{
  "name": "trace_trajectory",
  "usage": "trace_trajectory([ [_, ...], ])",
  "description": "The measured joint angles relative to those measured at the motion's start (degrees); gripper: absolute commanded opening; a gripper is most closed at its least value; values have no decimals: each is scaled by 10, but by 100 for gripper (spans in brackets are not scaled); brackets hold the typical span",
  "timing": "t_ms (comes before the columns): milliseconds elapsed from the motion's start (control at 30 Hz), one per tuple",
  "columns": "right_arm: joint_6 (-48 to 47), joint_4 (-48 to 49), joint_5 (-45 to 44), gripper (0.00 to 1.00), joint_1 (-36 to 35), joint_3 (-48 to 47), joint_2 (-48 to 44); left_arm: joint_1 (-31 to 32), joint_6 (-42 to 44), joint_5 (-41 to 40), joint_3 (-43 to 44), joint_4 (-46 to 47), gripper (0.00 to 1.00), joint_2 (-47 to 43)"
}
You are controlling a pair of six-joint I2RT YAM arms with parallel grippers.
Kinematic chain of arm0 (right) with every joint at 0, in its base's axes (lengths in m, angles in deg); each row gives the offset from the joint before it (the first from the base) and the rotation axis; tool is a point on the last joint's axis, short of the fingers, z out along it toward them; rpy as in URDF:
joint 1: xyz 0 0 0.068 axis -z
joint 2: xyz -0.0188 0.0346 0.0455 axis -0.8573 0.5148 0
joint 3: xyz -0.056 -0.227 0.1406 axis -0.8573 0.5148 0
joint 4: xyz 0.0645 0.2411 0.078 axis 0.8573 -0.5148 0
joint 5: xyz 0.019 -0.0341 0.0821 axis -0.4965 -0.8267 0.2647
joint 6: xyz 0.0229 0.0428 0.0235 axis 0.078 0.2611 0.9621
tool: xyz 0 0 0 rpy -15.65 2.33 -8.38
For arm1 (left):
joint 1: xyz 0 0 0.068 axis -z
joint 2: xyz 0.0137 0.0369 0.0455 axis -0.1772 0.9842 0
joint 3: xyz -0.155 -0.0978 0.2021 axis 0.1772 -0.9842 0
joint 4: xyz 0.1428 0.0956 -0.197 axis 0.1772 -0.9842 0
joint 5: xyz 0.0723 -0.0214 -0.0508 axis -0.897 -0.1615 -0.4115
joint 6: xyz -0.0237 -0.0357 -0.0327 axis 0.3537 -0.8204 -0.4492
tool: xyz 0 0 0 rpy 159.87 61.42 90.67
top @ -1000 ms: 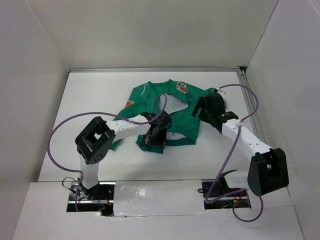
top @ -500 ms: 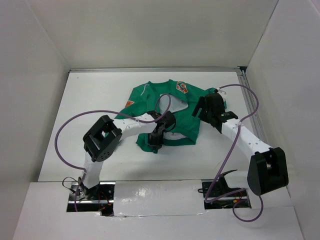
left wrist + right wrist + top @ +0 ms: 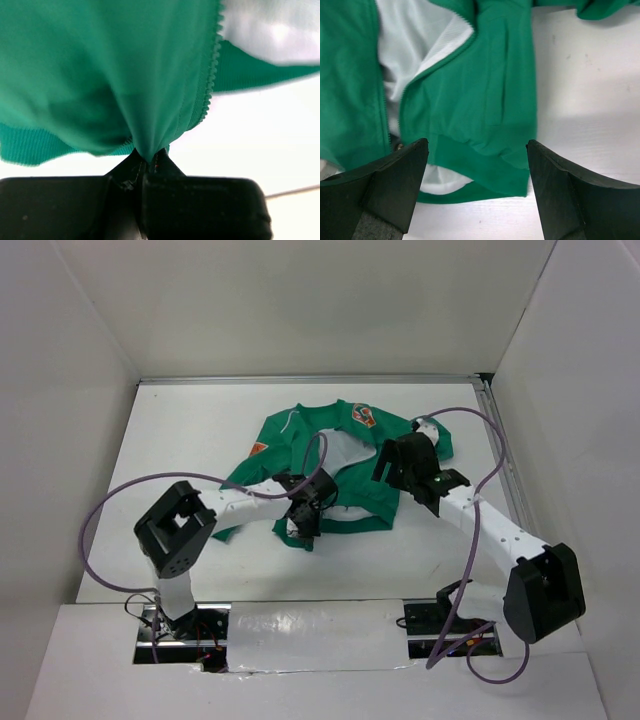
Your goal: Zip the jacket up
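The green jacket (image 3: pixel 345 455) lies unzipped on the white table, its white lining (image 3: pixel 345 448) showing and an orange patch (image 3: pixel 364 417) near the collar. My left gripper (image 3: pixel 302 525) is shut on a pinch of the jacket's green fabric (image 3: pixel 150 145) just above the ribbed lower hem (image 3: pixel 30 145). The zipper teeth (image 3: pixel 212 65) run up to the right of that pinch. My right gripper (image 3: pixel 393 466) hovers open above the jacket's other front panel (image 3: pixel 485 95); its fingers (image 3: pixel 395 185) straddle that panel's hem without touching it. A zipper edge (image 3: pixel 385 117) shows at the left.
A metal rail (image 3: pixel 497 440) borders the table's right side, and white walls enclose the back and both sides. Purple cables (image 3: pixel 120 505) loop over both arms. A green sleeve (image 3: pixel 250 455) spreads to the left behind my left arm.
My left gripper has gone from open to shut on the jacket's lower front and its arm has drawn back to the left. My right gripper has shifted left over the jacket, still open.
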Motion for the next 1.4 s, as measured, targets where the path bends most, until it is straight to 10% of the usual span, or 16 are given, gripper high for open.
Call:
trace_trajectory([
  [333,17,-14,28,86,-82,-39,32,-10,-52,-43,-76,1,0,-217],
  [967,122,-72,-80,84,-174,-224,351,-34,-89,-38,-122,8,0,-222],
  [1067,125,-73,-84,74,-174,-227,370,-38,-89,-38,-128,15,0,-213],
  [1200,136,-84,-112,31,-174,-233,392,-48,-87,-28,-128,30,0,-187],
  [1400,148,-99,-143,13,-174,-199,339,-71,-86,-22,-127,49,0,-150],
])
